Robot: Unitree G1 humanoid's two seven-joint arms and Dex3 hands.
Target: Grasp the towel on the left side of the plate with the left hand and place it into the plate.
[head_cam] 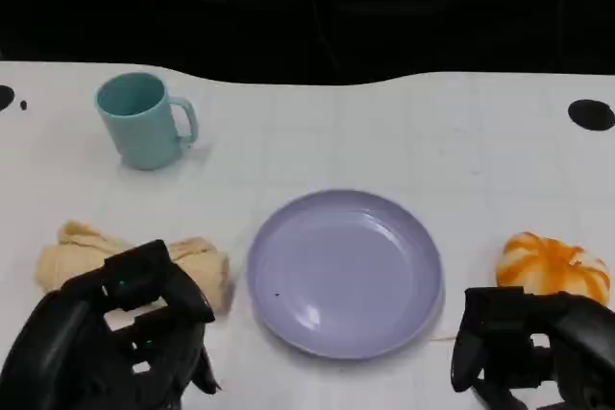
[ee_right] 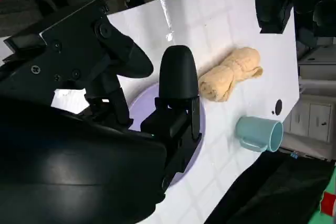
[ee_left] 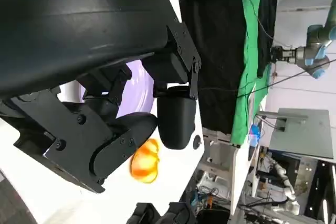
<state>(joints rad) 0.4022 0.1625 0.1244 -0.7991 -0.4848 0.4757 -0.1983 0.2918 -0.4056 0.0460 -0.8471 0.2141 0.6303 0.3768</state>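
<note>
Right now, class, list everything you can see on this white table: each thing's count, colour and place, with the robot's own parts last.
Rolled cloth towel: one, tan, left of the plate, partly behind the left hand.
Round plastic plate: one, lavender, centre, empty.
Handled mug: one, teal, far left, upright.
Small pumpkin: one, orange and white, right of the plate.
Left hand: one, black, near left, over the towel's near edge.
Right hand: one, black, near right, before the pumpkin.

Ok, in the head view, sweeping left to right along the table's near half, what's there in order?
Towel with the left hand over its near side → purple plate → orange pumpkin, with the right hand just in front of it.
</note>
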